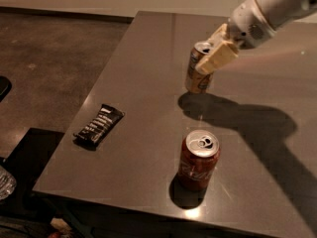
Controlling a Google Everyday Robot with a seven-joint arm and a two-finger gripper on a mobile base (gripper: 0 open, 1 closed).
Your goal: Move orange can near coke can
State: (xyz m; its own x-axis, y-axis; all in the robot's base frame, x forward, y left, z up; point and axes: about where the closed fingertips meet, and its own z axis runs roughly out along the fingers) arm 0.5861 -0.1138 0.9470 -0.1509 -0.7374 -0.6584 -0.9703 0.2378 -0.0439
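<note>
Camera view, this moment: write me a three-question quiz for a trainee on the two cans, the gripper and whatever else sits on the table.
1. True or false: the slim golden-orange metal can is farther back on the dark grey table than the dark red metal coke can.
2. Pick one: the two-finger gripper, reaching in from the upper right, is shut on A) the coke can, B) the upper part of the golden-orange can, C) nothing.
3. Fill in: the flat black snack bar lies toward the picture's ___ edge from the coke can.

Key: 1 true; 2 B; 3 left.
</note>
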